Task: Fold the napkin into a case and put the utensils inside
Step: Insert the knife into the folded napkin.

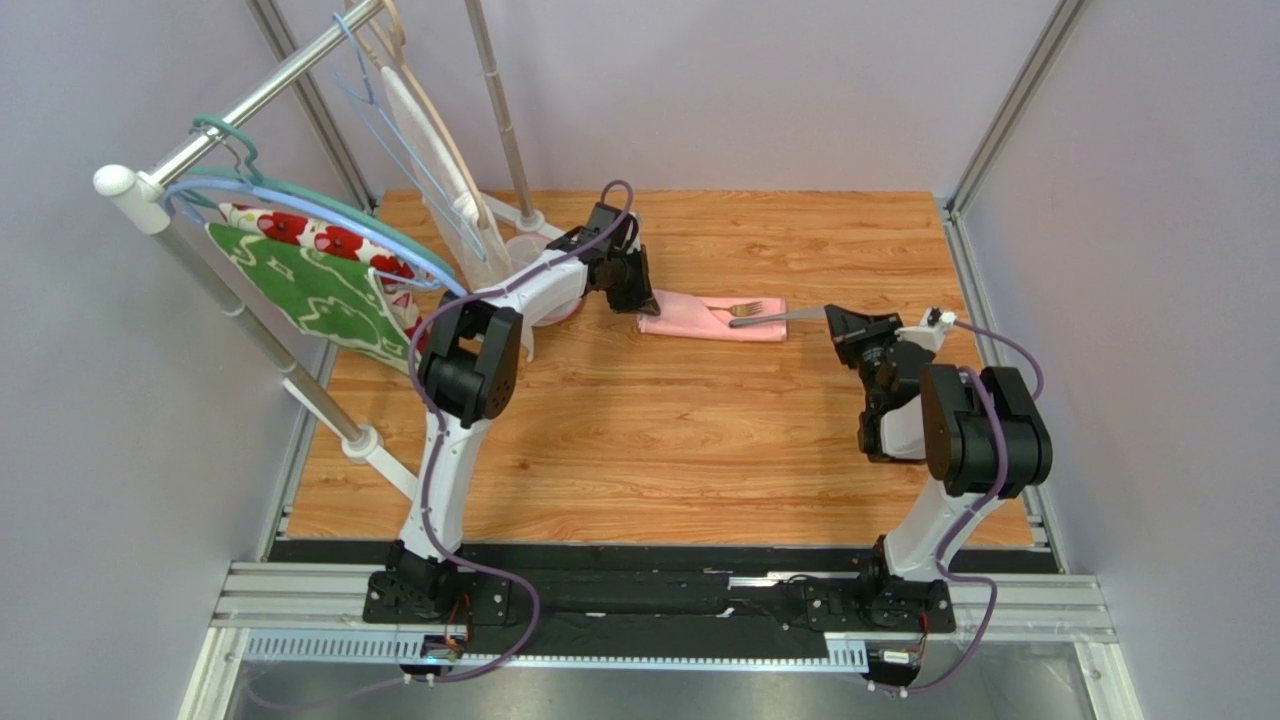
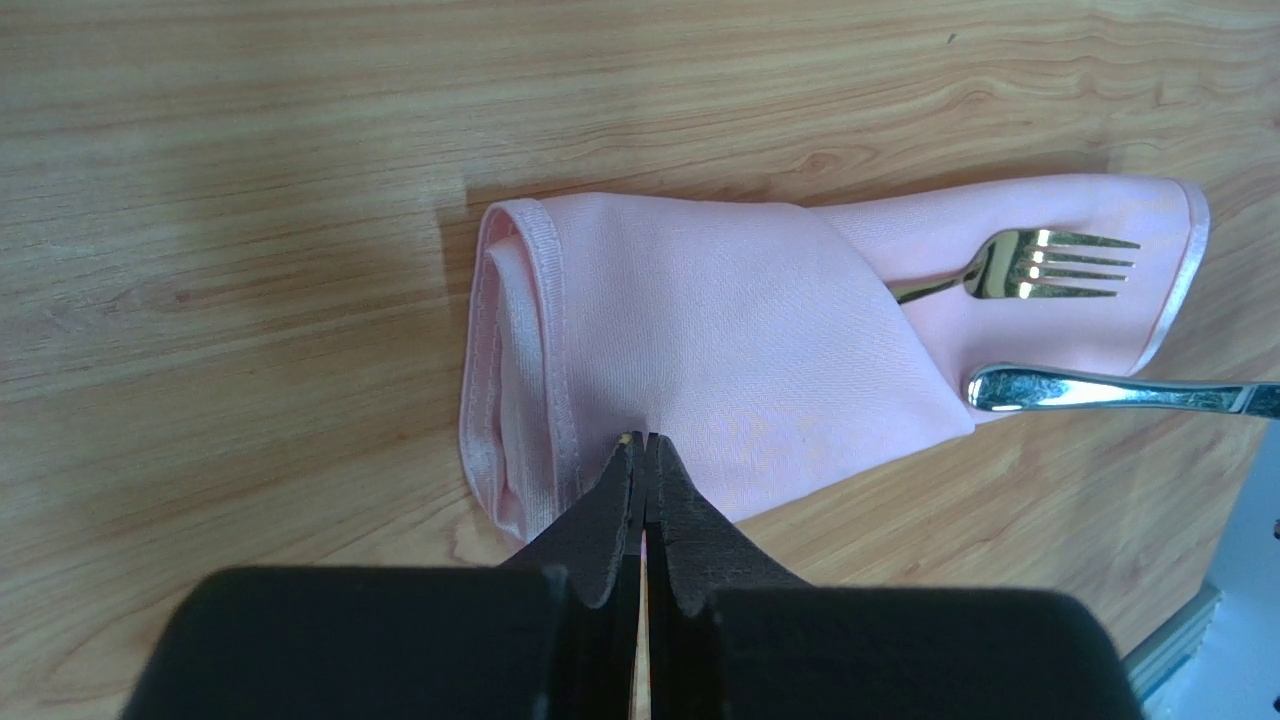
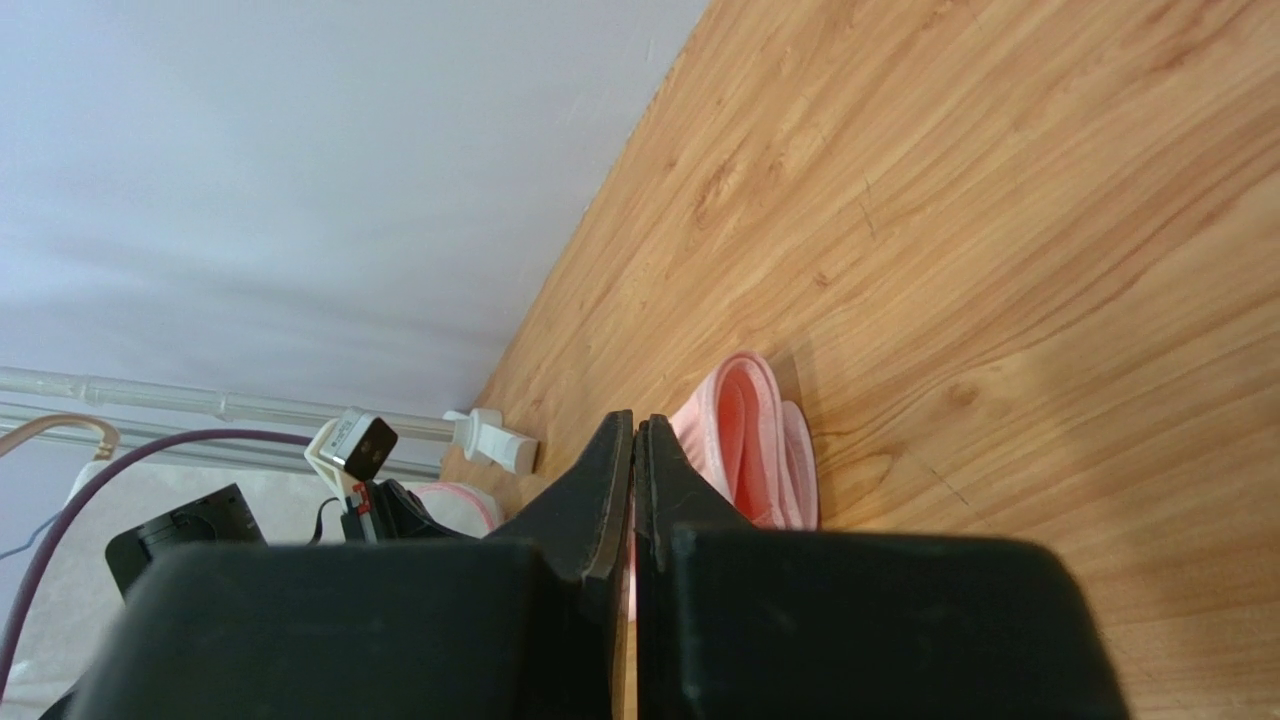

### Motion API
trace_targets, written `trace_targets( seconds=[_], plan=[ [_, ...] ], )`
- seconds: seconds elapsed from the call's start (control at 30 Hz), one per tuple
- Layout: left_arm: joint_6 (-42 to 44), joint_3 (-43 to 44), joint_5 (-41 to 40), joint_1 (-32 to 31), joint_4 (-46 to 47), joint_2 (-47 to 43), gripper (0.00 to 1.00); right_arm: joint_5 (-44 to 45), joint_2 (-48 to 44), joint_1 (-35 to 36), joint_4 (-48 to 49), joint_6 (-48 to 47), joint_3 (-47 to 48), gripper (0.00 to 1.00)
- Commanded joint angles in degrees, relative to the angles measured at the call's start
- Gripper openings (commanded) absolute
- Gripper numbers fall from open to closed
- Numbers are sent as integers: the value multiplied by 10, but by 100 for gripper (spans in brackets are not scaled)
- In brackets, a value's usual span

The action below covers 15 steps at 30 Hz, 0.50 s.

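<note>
The closed left gripper (image 2: pixel 643 443) presses on the pink case (image 2: pixel 721 345) toward the bench (image 2: pixel 226 225)'s far edge, seemingly pinning it while the closed right gripper (image 3: pixel 631 428) nudges a silver utensil (image 2: pixel 1112 393) in beside the fork (image 2: pixel 1037 263).

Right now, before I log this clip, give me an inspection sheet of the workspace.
Surface: wooden table.
Job's things: pink napkin folded into a pocket; gold fork tucked inside; silver utensil with its end at the fold's edge.
Clutter: green cloth and red-flowered cloth hung at left.
Grippers: left pincer shut, tips on the napkin; right pincer shut, whether holding anything unclear.
Cables: purple cable along each arm.
Surroundings: grey walls, metal rack.
</note>
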Motion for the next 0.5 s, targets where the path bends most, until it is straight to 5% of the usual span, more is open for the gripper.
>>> trace_targets(
  seconds=[0.0,0.47],
  plan=[
    [-21,-4,7,5,1,2,0,0,23,6,101,4,15,0],
    [-26,-30,11,5,15,-3,0,27,87,58,138,48,29,0]
  ],
)
